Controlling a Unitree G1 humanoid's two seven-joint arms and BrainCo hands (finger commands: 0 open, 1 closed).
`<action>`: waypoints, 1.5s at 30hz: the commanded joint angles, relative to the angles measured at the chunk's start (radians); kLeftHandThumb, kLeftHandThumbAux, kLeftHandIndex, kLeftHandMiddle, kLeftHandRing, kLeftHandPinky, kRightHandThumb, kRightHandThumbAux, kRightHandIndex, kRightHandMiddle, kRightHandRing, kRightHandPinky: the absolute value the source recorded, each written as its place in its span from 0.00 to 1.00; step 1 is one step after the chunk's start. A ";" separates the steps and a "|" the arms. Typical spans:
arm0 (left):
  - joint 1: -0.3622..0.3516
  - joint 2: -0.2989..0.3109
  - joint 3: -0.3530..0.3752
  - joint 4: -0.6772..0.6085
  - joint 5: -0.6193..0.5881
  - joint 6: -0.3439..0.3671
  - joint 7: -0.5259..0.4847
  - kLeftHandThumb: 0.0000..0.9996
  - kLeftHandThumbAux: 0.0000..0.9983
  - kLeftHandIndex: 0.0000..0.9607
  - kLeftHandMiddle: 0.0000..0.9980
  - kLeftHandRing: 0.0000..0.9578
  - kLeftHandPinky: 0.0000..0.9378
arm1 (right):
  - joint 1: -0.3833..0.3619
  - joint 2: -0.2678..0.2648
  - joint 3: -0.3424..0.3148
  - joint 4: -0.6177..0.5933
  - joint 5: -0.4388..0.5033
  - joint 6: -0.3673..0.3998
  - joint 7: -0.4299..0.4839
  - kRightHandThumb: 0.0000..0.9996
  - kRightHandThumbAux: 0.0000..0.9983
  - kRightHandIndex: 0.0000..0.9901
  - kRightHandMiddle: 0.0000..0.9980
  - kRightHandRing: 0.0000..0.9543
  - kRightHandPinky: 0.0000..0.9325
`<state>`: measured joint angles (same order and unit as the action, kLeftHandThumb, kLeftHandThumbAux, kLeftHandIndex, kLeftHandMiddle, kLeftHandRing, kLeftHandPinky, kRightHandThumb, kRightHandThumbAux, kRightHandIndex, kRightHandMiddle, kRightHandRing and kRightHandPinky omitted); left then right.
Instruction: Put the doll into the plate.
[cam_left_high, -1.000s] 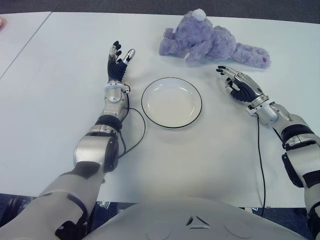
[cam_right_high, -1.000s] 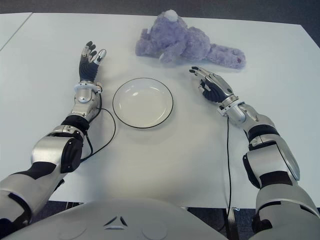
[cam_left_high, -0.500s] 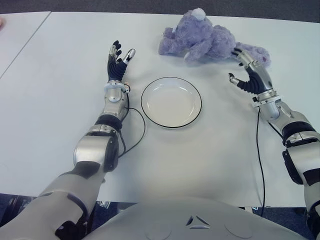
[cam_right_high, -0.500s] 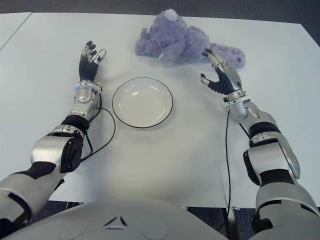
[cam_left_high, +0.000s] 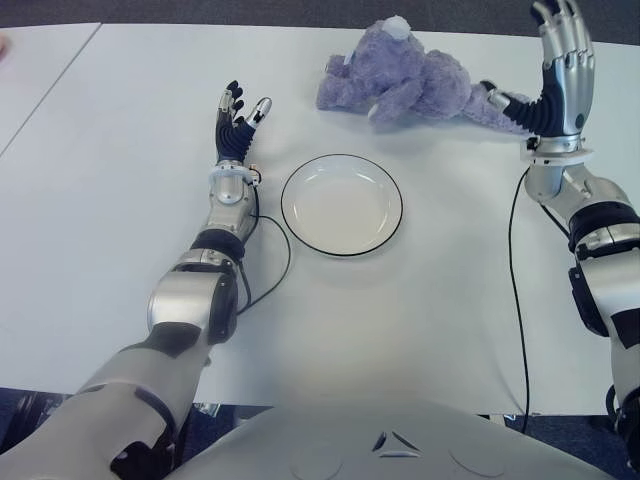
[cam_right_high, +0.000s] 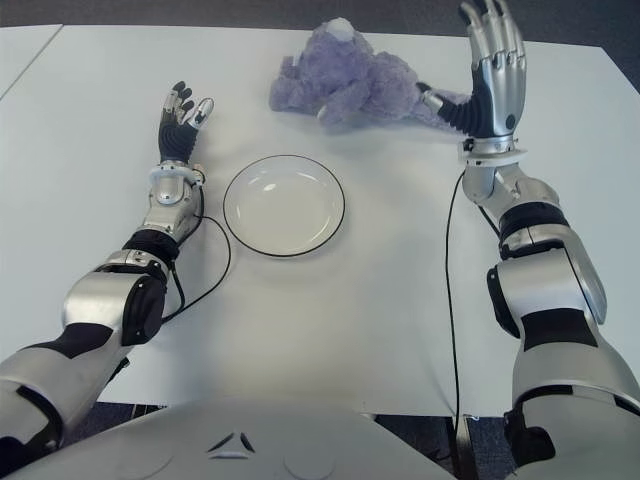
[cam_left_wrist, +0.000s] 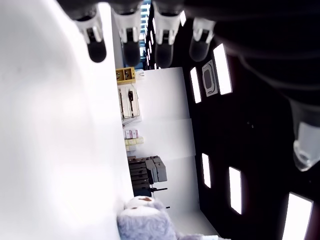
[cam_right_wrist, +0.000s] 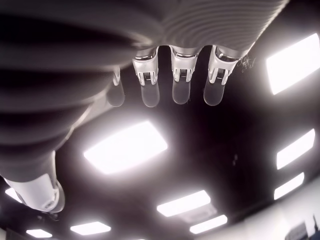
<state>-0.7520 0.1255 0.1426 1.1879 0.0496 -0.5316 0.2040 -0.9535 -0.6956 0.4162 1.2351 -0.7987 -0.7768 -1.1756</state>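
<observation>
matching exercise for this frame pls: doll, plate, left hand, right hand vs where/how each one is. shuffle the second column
Things:
1. doll
2. plate
3. left hand
4. right hand

States:
A. raised, fingers straight and pointing up, beside the doll's far-right end
B. empty, between the two arms
C. lying on the table beyond the plate
D. open, fingers spread, to the left of the plate

Pairs: 1-C, 2-B, 3-D, 4-A
</observation>
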 joint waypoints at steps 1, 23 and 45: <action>0.271 -0.105 -0.013 0.163 0.022 0.098 -0.013 0.00 0.49 0.08 0.09 0.09 0.08 | -0.033 0.004 0.038 0.063 -0.046 0.065 -0.039 0.26 0.57 0.00 0.00 0.00 0.01; 0.269 -0.115 -0.009 0.163 0.019 0.084 -0.013 0.00 0.48 0.13 0.13 0.12 0.09 | -0.118 0.062 -0.004 0.138 0.052 0.257 0.453 0.38 0.61 0.00 0.00 0.00 0.01; 0.269 -0.120 -0.014 0.162 0.023 0.081 -0.002 0.00 0.44 0.14 0.14 0.12 0.07 | -0.119 0.250 0.036 0.157 0.020 0.411 0.752 0.24 0.63 0.00 0.00 0.00 0.06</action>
<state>-0.7541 0.1185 0.1426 1.1879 0.0496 -0.5337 0.2040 -1.1053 -0.5199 0.4332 1.3657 -0.7778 -0.4057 -0.5130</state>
